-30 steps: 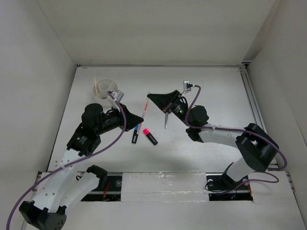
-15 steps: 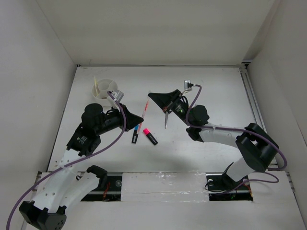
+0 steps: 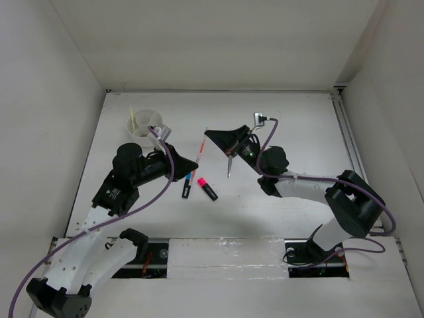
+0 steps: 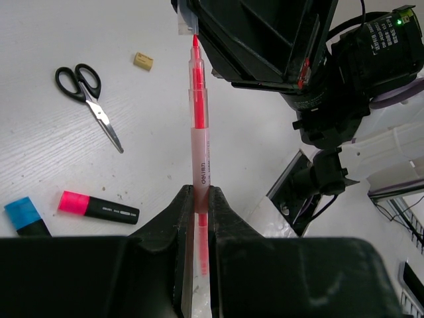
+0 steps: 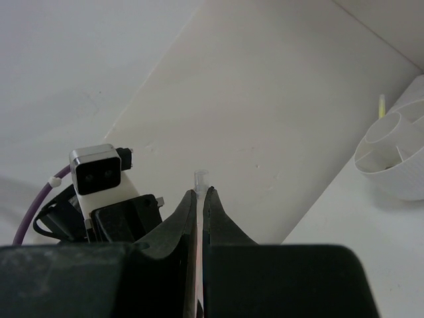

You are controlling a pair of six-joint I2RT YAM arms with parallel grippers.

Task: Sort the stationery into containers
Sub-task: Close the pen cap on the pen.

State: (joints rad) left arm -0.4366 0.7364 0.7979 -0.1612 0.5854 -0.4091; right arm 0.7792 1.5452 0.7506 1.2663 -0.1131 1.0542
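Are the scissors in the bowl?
No, the scissors lie flat on the table, near the tan block.

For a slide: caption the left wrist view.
Left gripper and right gripper both hold the pink pen; scissors lie beyond.

A white table (image 3: 298,112) fills the centre of the overhead view, boxed in by plain white panels: a back wall (image 3: 218,40) across the top, a left wall (image 3: 40,132), and a right wall (image 3: 391,99). A metal rail (image 3: 349,142) runs along the table's right edge. The light is soft and even.
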